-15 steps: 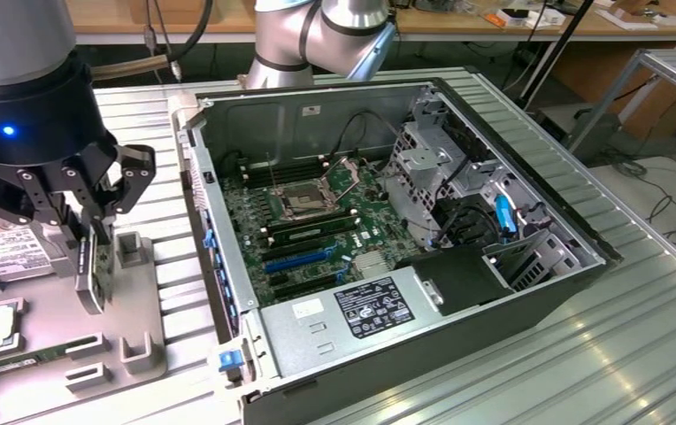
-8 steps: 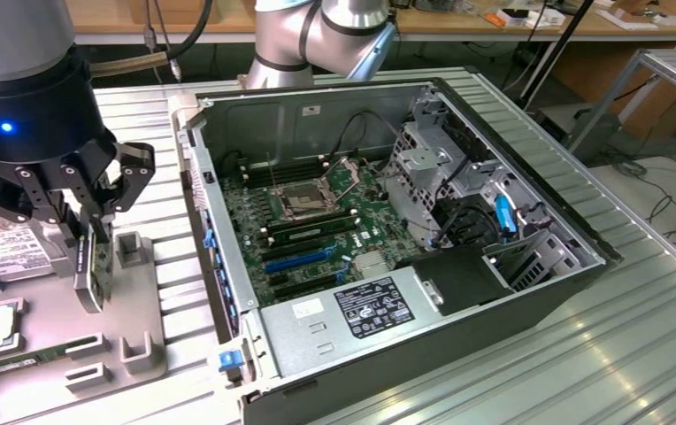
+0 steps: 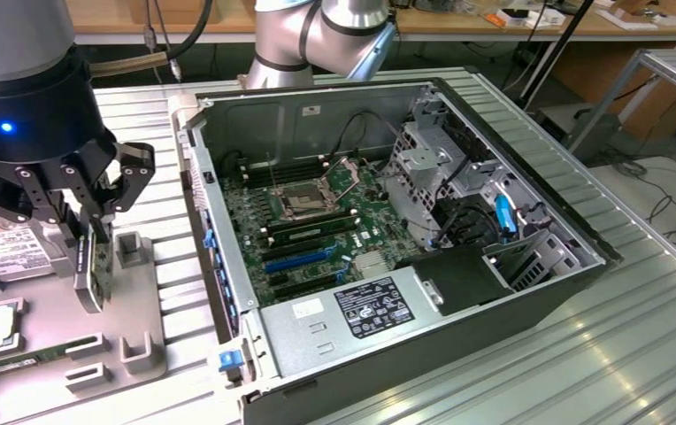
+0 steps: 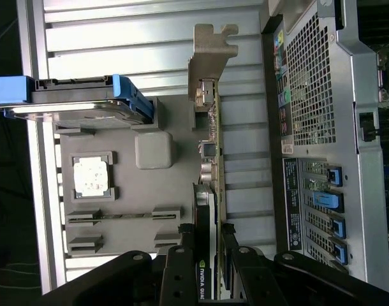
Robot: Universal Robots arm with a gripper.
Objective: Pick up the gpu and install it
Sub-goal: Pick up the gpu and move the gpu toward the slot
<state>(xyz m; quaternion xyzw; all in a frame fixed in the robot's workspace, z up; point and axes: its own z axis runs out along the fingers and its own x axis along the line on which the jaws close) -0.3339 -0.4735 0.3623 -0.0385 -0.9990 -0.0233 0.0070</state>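
The gpu (image 4: 210,159) is a thin dark card seen edge-on, its silver bracket (image 4: 210,57) at the end away from the wrist. My gripper (image 4: 209,245) is shut on the card's near end, one finger on each face. In the exterior view the gripper (image 3: 87,243) hangs over the grey tray (image 3: 137,354) at the exterior view's left, and the gpu (image 3: 93,282) stands upright on edge between the fingers, just above or on the tray. I cannot tell whether the card is clear of the tray.
An open computer case (image 3: 433,221) lies at the exterior view's right of the tray, motherboard up, with blue card slots (image 3: 296,261). The tray also holds a silver hard drive (image 4: 73,102), a processor (image 4: 91,176) and a green memory stick (image 4: 118,215). The table is ribbed metal.
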